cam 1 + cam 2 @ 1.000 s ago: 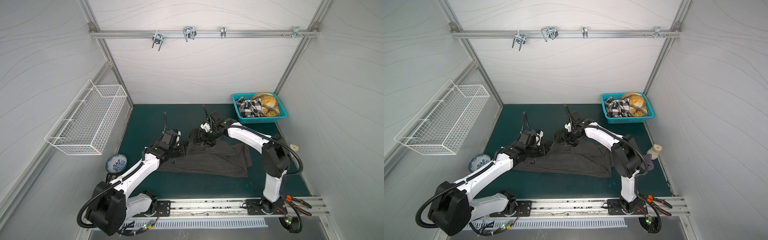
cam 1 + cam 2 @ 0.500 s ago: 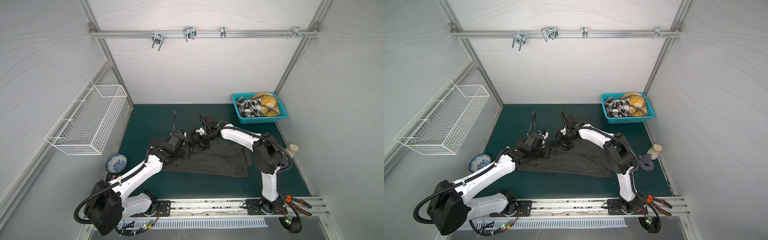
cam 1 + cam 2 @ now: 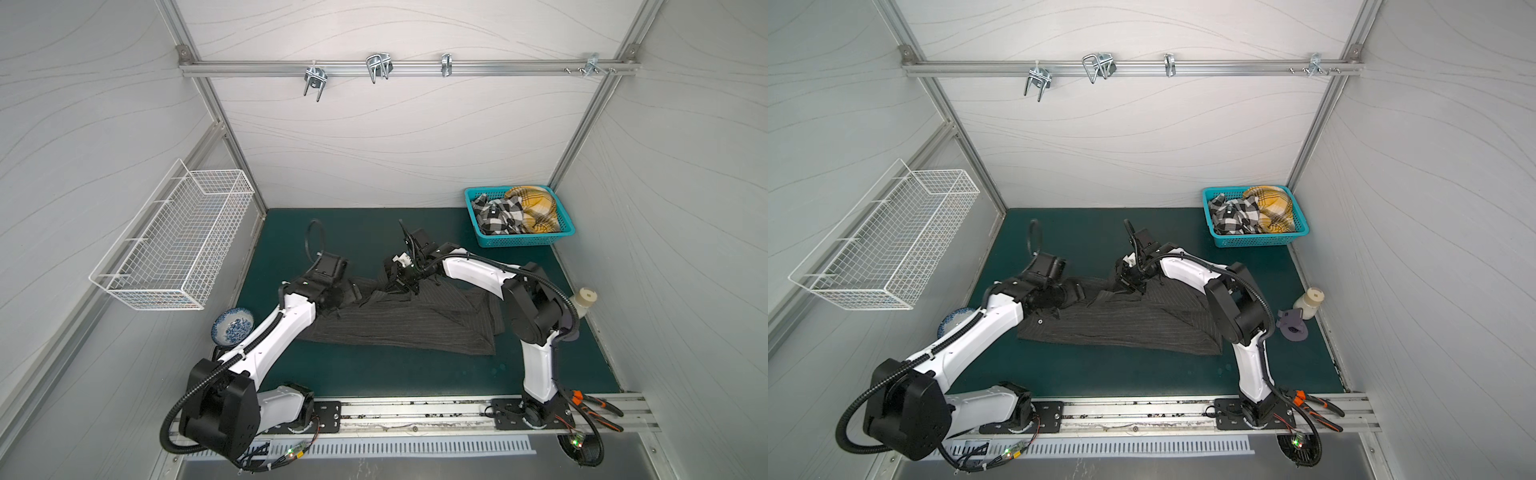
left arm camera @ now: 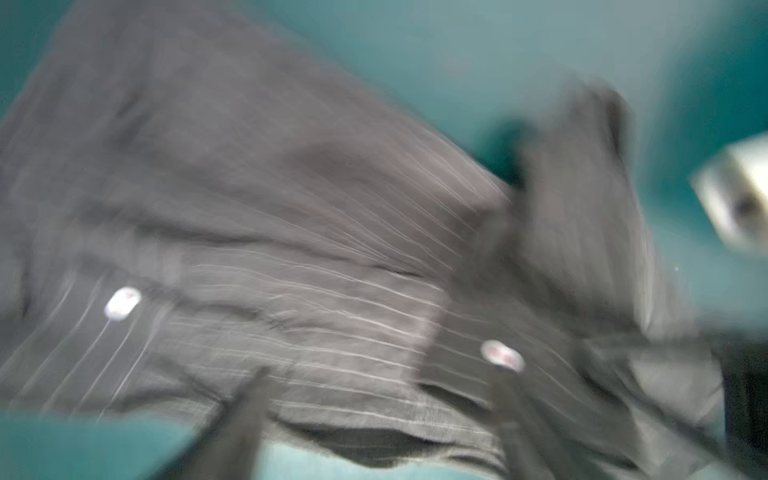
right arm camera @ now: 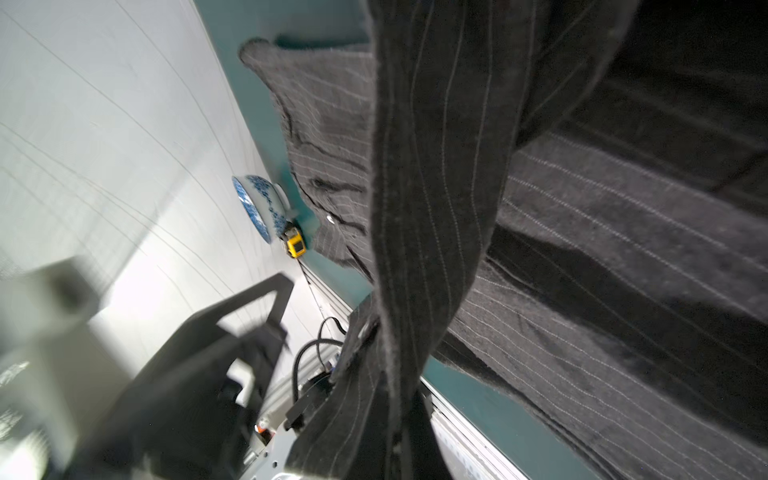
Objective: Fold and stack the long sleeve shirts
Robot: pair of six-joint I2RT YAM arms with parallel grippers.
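White-walled booth, dark green table mat [image 3: 374,374], and a dark charcoal-grey pinstriped cloth shirt [image 3: 399,328] spread across the middle of it.

Both top views show the right gripper [image 3: 397,281] at the shirt's far edge with cloth peaked up to it; its wrist view settles it: jaws clamped on a strip of that pinstripe. Left gripper [image 4: 378,374] sits low at the shirt's left end, and only its blurry wrist view shows the fingers [image 4: 245,411] spread wide, nothing between them, plus two pale buttons [image 4: 122,303]. Black-and-white checked shirt [image 3: 496,214] and mustard-yellow plaid shirt [image 3: 536,208] are bunched in the teal plastic basket [image 3: 523,242] in the far right corner. The right wrist view catches a small yellow block [image 5: 296,246] beside the blue-and-white patterned bowl [image 5: 259,203], and a top view has a purple plastic piece [image 3: 1292,326] by the right arm.
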